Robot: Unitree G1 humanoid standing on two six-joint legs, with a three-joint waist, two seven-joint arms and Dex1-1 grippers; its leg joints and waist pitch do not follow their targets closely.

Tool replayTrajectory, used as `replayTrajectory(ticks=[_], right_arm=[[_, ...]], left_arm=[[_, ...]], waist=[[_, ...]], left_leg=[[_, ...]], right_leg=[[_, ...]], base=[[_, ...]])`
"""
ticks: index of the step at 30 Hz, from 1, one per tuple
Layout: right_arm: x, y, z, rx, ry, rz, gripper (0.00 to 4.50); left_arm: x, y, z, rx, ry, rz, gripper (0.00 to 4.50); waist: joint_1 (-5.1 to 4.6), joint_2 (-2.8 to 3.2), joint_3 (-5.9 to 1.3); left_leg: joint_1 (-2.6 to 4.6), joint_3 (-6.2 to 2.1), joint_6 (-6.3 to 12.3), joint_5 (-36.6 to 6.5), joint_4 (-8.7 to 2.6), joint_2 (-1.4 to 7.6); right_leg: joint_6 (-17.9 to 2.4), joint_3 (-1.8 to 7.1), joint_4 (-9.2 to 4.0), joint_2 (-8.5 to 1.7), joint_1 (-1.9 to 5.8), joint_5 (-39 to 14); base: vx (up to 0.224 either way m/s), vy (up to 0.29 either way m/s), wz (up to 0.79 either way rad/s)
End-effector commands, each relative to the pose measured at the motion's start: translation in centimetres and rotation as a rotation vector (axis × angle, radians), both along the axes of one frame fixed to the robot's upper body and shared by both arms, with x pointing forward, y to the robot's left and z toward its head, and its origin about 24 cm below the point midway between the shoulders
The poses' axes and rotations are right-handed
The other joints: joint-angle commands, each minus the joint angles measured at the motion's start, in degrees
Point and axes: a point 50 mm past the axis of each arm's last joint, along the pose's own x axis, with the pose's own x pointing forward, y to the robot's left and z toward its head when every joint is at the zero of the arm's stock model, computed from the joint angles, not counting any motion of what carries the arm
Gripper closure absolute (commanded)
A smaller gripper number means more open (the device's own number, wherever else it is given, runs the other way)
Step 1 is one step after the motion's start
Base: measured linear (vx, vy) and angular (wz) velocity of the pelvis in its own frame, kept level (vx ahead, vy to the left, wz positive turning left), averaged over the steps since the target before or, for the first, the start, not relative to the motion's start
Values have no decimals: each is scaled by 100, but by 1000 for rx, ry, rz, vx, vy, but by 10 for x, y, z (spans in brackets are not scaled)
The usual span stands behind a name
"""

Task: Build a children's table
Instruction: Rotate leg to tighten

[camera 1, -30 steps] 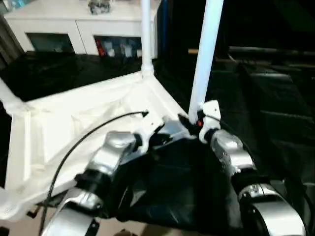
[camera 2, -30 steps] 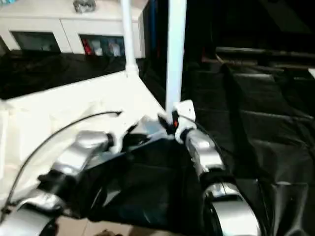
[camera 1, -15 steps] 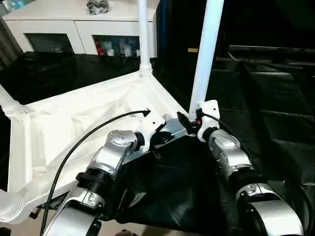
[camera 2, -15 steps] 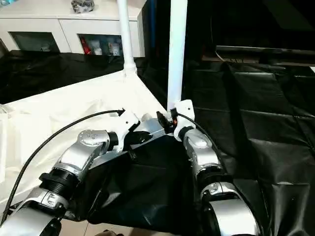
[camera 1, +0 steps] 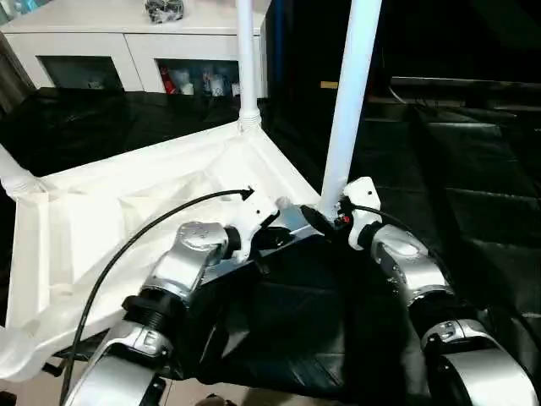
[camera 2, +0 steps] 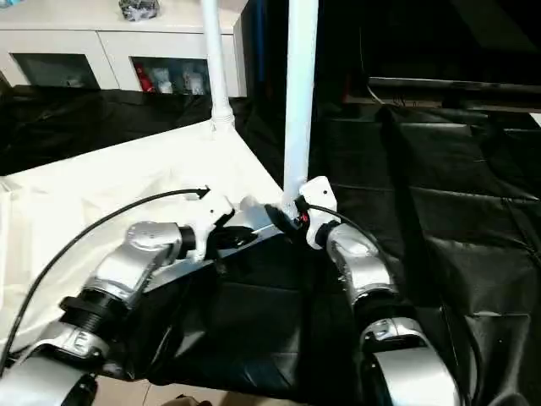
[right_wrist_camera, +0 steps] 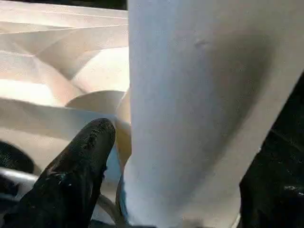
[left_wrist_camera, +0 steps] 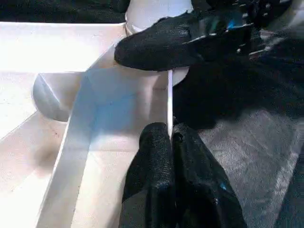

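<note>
1. Left eye view: the tabletop [camera 1: 127,237] lies upside down on the black sheet [camera 1: 473,169], ribbed underside up. Its place is unchanged from a second ago.
2. The near leg [camera 1: 347,101] stands upright in the tabletop's right near corner socket. Against the earlier frames it leans about as much to the right; part of its slight shift in view belongs to the camera, which has also moved.
3. The far leg [camera 1: 246,59] stands upright in the far corner socket, as before. A third leg [camera 1: 15,176] shows at the left edge, seated at the left corner.
4. The right gripper [camera 1: 325,222] sits at the base of the near leg, at the corner socket. Its jaws have spread wider than a second ago and stand open around the leg. In the right wrist view one black finger [right_wrist_camera: 71,175] lies beside the tube [right_wrist_camera: 199,104], and a second contact on the leg cannot be confirmed.
5. The left gripper [left_wrist_camera: 171,137] is closed, pinching the thin rim [left_wrist_camera: 169,99] of the tabletop's near edge, just left of the same corner. This grip matches the earlier frames.
6. The left wrist view shows the right gripper's black finger [left_wrist_camera: 156,47] crossing in front of the leg's base, near the left gripper's fingertips.
7. The white cabinet [camera 1: 135,42] with glass-fronted doors stands behind the tabletop, well apart from both grippers.
</note>
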Motion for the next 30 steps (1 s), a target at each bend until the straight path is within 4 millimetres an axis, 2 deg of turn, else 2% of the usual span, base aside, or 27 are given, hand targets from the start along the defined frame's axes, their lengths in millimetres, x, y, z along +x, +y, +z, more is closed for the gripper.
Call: replayTrajectory(ticks=[1, 4, 5, 6, 7, 8, 9, 13, 15, 16, 17, 18, 19, 20, 21, 22, 23, 24, 26, 27, 30], right_arm=[[-4, 9, -3, -29, 22, 98, 74], [-5, 10, -1, -38, 20, 146, 74], [-6, 12, 0, -41, 17, 174, 74], [-7, 13, 1, -41, 15, 188, 74], [-7, 14, 1, -41, 14, 196, 74], [-7, 15, 4, -36, 6, 224, 74], [-8, 14, 4, -34, 5, 229, 74], [-11, 10, 4, -27, 10, 251, 74], [-15, 0, 2, -33, 33, 289, 74], [-16, -2, 1, -30, 40, 296, 55], [-16, -3, 1, -29, 45, 300, 44], [-18, -6, 1, -21, 62, 322, 44], [-18, -6, 1, -21, 63, 323, 44], [-23, -11, 2, -34, 83, 397, 36], [-24, -11, 2, -45, 81, 412, 24], [-25, -12, 2, -51, 79, 419, 24], [-25, -12, 2, -64, 75, 424, 24], [-25, -14, 3, -82, 66, 434, 24], [-26, -17, 5, -92, 53, 443, 24], [-27, -19, 9, -76, 47, 464, 24], [-27, -21, 11, -66, 42, 480, 24]], left_arm=[[1, -6, 20, -81, -87, -52, 450], [3, 0, 21, -72, -87, -51, 450], [3, 4, 21, -66, -86, -50, 450], [3, 6, 21, -61, -85, -53, 450], [4, 7, 21, -58, -84, -55, 450], [2, 13, 22, -43, -74, -84, 450], [2, 14, 22, -38, -72, -94, 450], [-1, 16, 22, -33, -57, -125, 450], [-4, 18, 23, -23, -53, -142, 450], [-5, 19, 23, -19, -52, -145, 450], [-5, 19, 23, -17, -52, -148, 450], [-7, 20, 22, -7, -51, -160, 450], [-7, 20, 22, -6, -51, -161, 450], [-9, 23, 21, 10, -51, -174, 450], [-10, 24, 20, 11, -51, -175, 450], [-10, 24, 20, 11, -51, -175, 450], [-11, 25, 20, 15, -49, -180, 450], [-13, 27, 19, 21, -45, -192, 450], [-16, 29, 18, 25, -39, -205, 450], [-19, 31, 18, 27, -28, -226, 450], [-21, 34, 18, 32, -23, -237, 450]], waist=[[8, -131, -391], [43, -137, -396], [60, -64, -398], [75, -40, -405], [74, -58, -404], [90, -25, -405], [93, -37, -411], [119, -7, -428], [137, -92, -419], [142, -73, -417], [153, -101, -410], [167, -187, -400], [180, -151, -400], [162, -254, -387], [194, -221, -383], [192, -214, -378], [200, -217, -372], [196, -282, -367], [194, -269, -371], [194, -295, -366], [199, -275, -376]], left_leg=[[30, -54, 627, -746, -282, 208], [26, -50, 679, -642, -270, 208], [27, -52, 686, -659, -265, 210], [28, -57, 674, -676, -262, 213], [25, -53, 673, -684, -261, 212], [19, -62, 651, -727, -263, 213], [13, -68, 639, -723, -263, 214], [3, -82, 677, -600, -242, 241], [-3, -72, 694, -619, -238, 241], [-2, -75, 698, -632, -240, 247], [-3, -69, 705, -632, -238, 246], [-10, -67, 714, -624, -246, 246], [0, -65, 703, -639, -243, 250], [4, -46, 688, -683, -251, 255], [11, -57, 651, -691, -251, 265], [11, -56, 639, -694, -254, 269], [22, -53, 605, -718, -258, 266], [9, -59, 579, -699, -268, 263], [24, -54, 546, -708, -262, 260], [22, -49, 550, -668, -259, 255], [21, -46, 611, -579, -247, 258]], right_leg=[[-1292, 260, -419, -455, 321, -777], [-1332, 259, -389, -459, 322, -611], [-1348, 256, -389, -453, 306, -556], [-1360, 256, -374, -449, 310, -481], [-1366, 252, -378, -446, 309, -449], [-1386, 245, -375, -452, 314, -434], [-1405, 241, -358, -449, 323, -372], [-1510, 232, -309, -452, 313, -41], [-1522, 233, -299, -466, 325, -78], [-1518, 235, -301, -470, 323, -118], [-1504, 235, -304, -468, 319, -188], [-1471, 238, -295, -476, 331, -312], [-1442, 239, -309, -476, 309, -409], [-1407, 239, -337, -468, 307, -514], [-1378, 246, -321, -480, 299, -579], [-1367, 250, -324, -481, 292, -597], [-1357, 255, -337, -479, 281, -631], [-1350, 256, -320, -492, 297, -648], [-1334, 266, -328, -497, 288, -685], [-1333, 268, -327, -489, 288, -638], [-1358, 265, -301, -468, 288, -426]], base=[[0, 0, 0], [0, 0, 0], [0, 0, 0], [0, 0, 0], [0, 0, 0], [0, 0, 0], [0, 0, 0], [0, 0, 0], [0, 0, 0], [0, 0, 0], [0, 0, 0], [0, 0, 0], [0, 0, 0], [0, 0, 0], [0, 0, 0], [0, 0, 0], [0, 0, 0], [0, 0, 0], [0, 0, 0], [0, 0, 0], [0, 0, 0]])
